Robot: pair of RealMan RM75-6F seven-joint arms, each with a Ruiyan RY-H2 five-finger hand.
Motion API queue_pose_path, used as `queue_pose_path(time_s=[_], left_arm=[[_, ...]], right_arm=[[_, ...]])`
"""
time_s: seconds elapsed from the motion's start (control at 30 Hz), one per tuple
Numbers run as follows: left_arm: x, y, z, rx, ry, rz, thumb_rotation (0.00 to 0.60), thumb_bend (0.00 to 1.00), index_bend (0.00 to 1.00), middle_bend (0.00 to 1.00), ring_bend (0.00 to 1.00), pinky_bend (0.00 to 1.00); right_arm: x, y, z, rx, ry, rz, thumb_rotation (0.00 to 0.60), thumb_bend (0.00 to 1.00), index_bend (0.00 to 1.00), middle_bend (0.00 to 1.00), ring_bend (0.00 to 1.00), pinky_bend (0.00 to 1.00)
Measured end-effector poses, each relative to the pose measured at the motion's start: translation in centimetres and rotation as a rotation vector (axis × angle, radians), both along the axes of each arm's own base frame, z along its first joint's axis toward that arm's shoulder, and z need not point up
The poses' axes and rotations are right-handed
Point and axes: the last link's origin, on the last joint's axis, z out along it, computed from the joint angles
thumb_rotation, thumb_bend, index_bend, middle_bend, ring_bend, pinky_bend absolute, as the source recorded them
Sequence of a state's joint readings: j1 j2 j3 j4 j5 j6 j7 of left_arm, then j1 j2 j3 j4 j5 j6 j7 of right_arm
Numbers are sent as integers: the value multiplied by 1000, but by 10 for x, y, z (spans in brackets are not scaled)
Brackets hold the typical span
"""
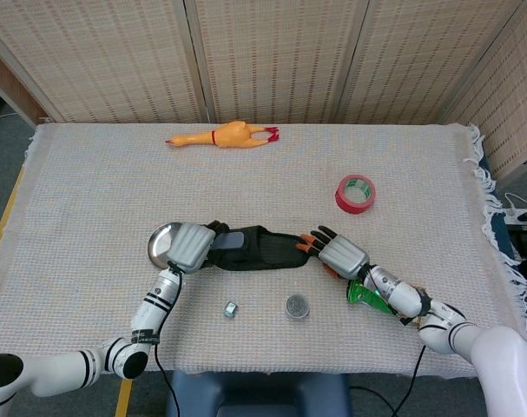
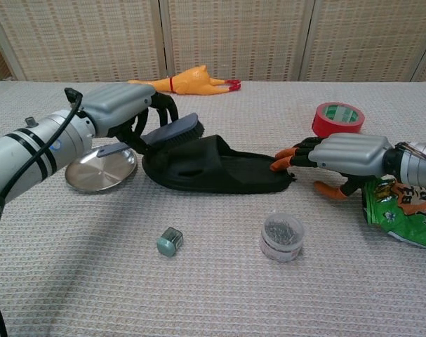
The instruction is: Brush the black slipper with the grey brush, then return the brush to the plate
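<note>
The black slipper (image 1: 267,250) (image 2: 227,170) lies mid-table, lengthwise left to right. My left hand (image 1: 192,246) (image 2: 121,105) grips the grey brush (image 1: 231,239) (image 2: 174,131) by its handle. The brush is tilted, with its bristles over the slipper's left end, on or just above the strap. The steel plate (image 1: 160,241) (image 2: 100,168) sits bare just left of the slipper, partly under that hand. My right hand (image 1: 337,254) (image 2: 346,153) reaches in from the right, fingers stretched with the fingertips resting on the slipper's right end and the thumb apart near the cloth.
A rubber chicken (image 1: 224,135) (image 2: 195,78) lies at the back. A red tape roll (image 1: 356,193) (image 2: 338,118) is at the right. A small jar (image 1: 297,306) (image 2: 281,236) and a teal clip (image 1: 231,308) (image 2: 170,242) sit in front of the slipper. A green packet (image 2: 402,210) lies under my right forearm.
</note>
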State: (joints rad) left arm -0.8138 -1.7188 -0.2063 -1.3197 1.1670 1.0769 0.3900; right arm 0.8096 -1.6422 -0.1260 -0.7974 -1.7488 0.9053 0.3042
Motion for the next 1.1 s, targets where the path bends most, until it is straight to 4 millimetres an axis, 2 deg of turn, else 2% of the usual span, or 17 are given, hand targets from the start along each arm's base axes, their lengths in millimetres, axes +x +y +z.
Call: queue_pose_path(time_s=[0.23,0.47,0.77,1.1], left_arm=[[-13,3,-8,-2,9,-9,600,417,632,749,610,891],[-24,-2,-22,-21,41,-63,600,416,632,746,610,886],[-17,-9,-42,61,107,-110,600,414,626,742,610,886],[-3,-10,-49,142,141,-105,600,416,613,732,610,887]], right_arm=[[-5,0,4,7,-17,11,600,622,116,40,0,0],[-8,-4,6,12,-63,-4,600,622,4,41,0,0],[-15,-7,9,7,-75,-35,600,622,0,39,0,0],[-19,-7,7,16,-55,-49,600,623,0,40,0,0]])
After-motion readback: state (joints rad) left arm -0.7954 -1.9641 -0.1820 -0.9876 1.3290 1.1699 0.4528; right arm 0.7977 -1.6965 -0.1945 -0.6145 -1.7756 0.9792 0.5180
